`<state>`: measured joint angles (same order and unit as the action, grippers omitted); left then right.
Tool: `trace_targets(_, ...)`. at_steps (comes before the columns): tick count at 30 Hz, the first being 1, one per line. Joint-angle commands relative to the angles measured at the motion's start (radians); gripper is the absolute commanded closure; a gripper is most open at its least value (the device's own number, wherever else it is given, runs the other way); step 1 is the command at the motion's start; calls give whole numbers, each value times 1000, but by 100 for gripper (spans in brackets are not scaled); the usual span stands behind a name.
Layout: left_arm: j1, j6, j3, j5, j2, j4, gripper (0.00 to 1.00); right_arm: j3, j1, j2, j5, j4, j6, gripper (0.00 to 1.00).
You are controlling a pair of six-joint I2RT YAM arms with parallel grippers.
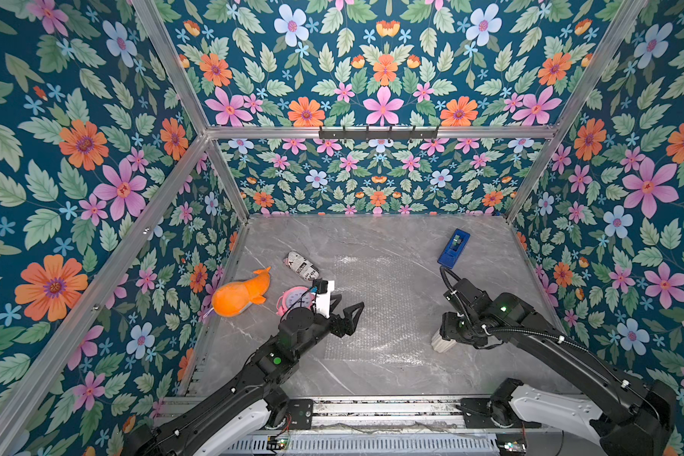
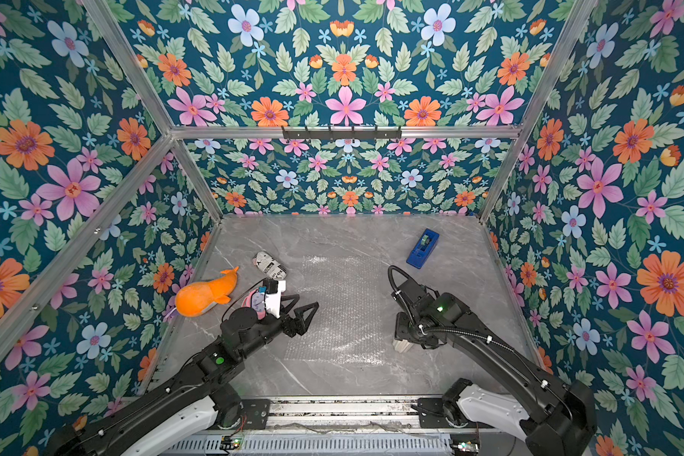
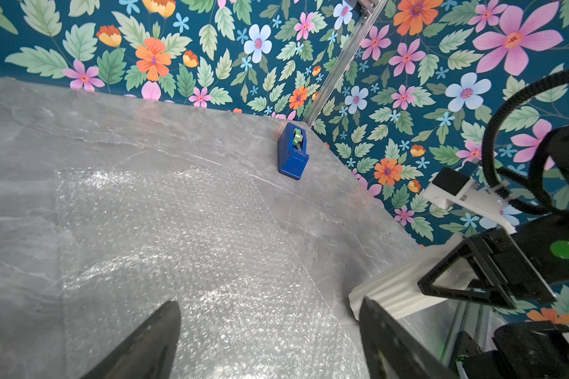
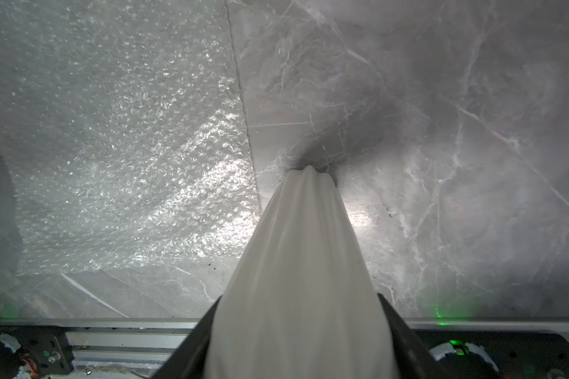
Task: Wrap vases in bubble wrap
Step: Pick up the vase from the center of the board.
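Note:
The cream ribbed vase (image 1: 442,344) (image 2: 402,346) stands on the grey marble table just right of the bubble wrap's near right corner. My right gripper (image 1: 449,335) (image 4: 298,297) reaches down over it, and in the right wrist view both black fingers press against the vase (image 4: 304,262). Its top is hidden by the gripper in both top views. The bubble wrap (image 1: 372,308) (image 2: 332,312) (image 4: 119,147) lies flat mid-table. My left gripper (image 1: 350,301) (image 3: 269,302) hovers open over the sheet's left part (image 3: 178,236), holding nothing. The vase (image 3: 395,288) shows beside one left finger.
A blue tape dispenser (image 1: 453,247) (image 3: 293,154) sits at the back right. Left of the sheet lie a newspaper-print cylinder (image 1: 301,265), an orange plush (image 1: 239,294) and a pink alarm clock (image 1: 295,298). Floral walls enclose three sides; a metal rail (image 1: 372,410) runs along the front.

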<state>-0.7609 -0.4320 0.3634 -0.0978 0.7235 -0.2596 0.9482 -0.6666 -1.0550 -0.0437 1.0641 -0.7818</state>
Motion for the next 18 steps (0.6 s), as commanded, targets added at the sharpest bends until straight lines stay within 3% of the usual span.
trace_targets(1, -2, 106, 46, -52, 16, 12, 11, 24, -1, 50, -30, -7, -5, 51)
trace_targets(6, -58, 317, 207, -161, 59, 132, 0, -6, 0, 216, 107, -268, 28, 54)
trace_targets(10, -121, 571, 350, -238, 113, 281, 0, -76, -1, 318, 242, -519, 44, 56)
trace_targets(14, -181, 779, 434, -176, 173, 369, 0, -128, -1, 355, 333, -723, 56, 56)
trace_targets(18, -241, 866, 467, -88, 212, 376, 0, -152, -1, 351, 401, -862, 34, 55)
